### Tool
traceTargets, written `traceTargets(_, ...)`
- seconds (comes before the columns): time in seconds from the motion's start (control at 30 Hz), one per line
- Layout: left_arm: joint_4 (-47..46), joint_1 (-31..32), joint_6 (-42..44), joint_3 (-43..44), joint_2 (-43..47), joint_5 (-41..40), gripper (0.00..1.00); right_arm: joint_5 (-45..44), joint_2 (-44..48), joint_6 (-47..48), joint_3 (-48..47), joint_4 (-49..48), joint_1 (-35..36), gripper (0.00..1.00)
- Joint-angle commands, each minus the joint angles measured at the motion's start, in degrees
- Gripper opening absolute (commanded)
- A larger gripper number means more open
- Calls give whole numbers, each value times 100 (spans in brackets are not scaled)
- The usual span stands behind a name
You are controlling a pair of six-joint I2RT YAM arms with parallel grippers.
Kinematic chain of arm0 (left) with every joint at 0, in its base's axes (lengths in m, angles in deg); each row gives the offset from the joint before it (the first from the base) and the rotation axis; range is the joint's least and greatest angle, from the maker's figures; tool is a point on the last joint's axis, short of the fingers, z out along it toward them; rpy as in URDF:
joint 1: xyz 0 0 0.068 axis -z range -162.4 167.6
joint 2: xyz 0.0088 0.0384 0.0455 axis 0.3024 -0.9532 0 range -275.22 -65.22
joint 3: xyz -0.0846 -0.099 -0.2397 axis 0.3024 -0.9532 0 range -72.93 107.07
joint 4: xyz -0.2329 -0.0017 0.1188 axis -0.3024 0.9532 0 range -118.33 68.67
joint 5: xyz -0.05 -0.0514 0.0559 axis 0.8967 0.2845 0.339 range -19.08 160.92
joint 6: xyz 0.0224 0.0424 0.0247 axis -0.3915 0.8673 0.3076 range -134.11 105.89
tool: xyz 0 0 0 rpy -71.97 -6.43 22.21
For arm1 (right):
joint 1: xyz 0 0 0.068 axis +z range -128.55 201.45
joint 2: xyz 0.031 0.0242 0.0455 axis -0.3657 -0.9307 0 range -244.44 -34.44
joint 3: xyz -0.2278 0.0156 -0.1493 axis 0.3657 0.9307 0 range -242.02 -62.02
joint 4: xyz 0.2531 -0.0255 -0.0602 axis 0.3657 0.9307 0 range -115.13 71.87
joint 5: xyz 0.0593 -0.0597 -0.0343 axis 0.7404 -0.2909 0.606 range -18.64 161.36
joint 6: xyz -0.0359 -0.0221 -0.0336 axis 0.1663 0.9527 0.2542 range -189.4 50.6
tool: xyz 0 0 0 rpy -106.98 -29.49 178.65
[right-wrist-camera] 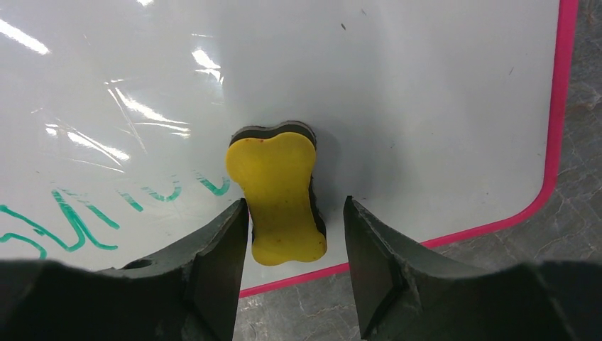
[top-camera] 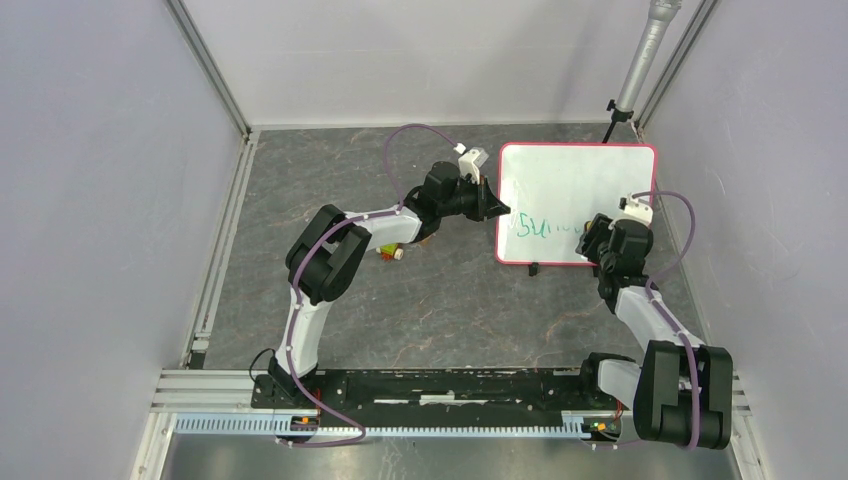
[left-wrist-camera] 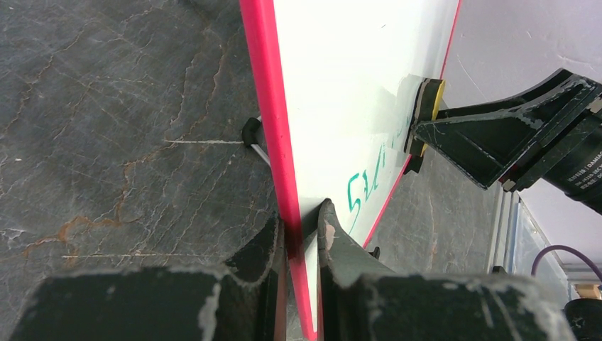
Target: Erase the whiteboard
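Observation:
The whiteboard (top-camera: 575,190) stands tilted at the right of the table, pink-framed, with green marks (top-camera: 540,228) on its lower left. My left gripper (top-camera: 497,208) is shut on the board's left edge; in the left wrist view its jaws (left-wrist-camera: 304,227) clamp the pink frame (left-wrist-camera: 266,106). A yellow bone-shaped eraser (right-wrist-camera: 277,185) with a black pad lies against the board face (right-wrist-camera: 355,71). My right gripper (right-wrist-camera: 296,204) is open around it: the left finger (right-wrist-camera: 223,249) is at the eraser's side, the right finger (right-wrist-camera: 369,249) stands apart. Green marks (right-wrist-camera: 71,213) lie left of the eraser.
A small red, yellow and white object (top-camera: 390,252) lies under the left arm's forearm. A grey pole on a black stand (top-camera: 640,60) rises at the back right corner. Enclosure walls close in on both sides. A black foot (top-camera: 534,268) sticks out under the board's near edge.

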Motion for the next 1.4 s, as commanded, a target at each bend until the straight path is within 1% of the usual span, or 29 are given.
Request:
traceTargets(0.0,852,0,1045,-24,-396,-940,2,23,109,76,-275,-89,-36,57)
traceTargets(0.13,868,3,1044,-8,-407,-934,2,19,96,76,-285,-105,-64,55)
traceTargets(0.23,877,0,1051,2,-405,-931,2,23,48,83,-285,-125,-92,51)
traceTargets(0.37,899,7,1054,16,-414,-917,2,23,27,94,-300,-169,-119,49)
traceTargets(0.43,900,0,1055,31,-422,-912,2,52,-17,105,-310,-196,-128,46)
traceTargets(0.53,967,5,1078,82,-456,-838,2,191,-44,181,-288,-271,-128,36)
traceTargets(0.7,1027,4,1080,141,-479,-842,2,576,-213,166,-203,-518,-62,29)
traceTargets(0.8,1027,0,1084,132,-474,-852,2,403,-307,165,-263,-535,289,28)
traceTargets(0.93,1027,0,1071,137,-475,-859,2,-272,-440,187,-513,-446,1222,29)
traceTargets(1.13,1031,0,1071,131,-475,-871,2,-625,-938,-70,-882,-550,2287,29)
traceTargets(1.27,1027,0,1072,131,-475,-868,2,-711,-1135,-70,-1120,-523,2458,29)
traceTargets(1.37,1028,0,1071,130,-476,-869,2,-1126,-1073,97,-1232,-305,2418,30)
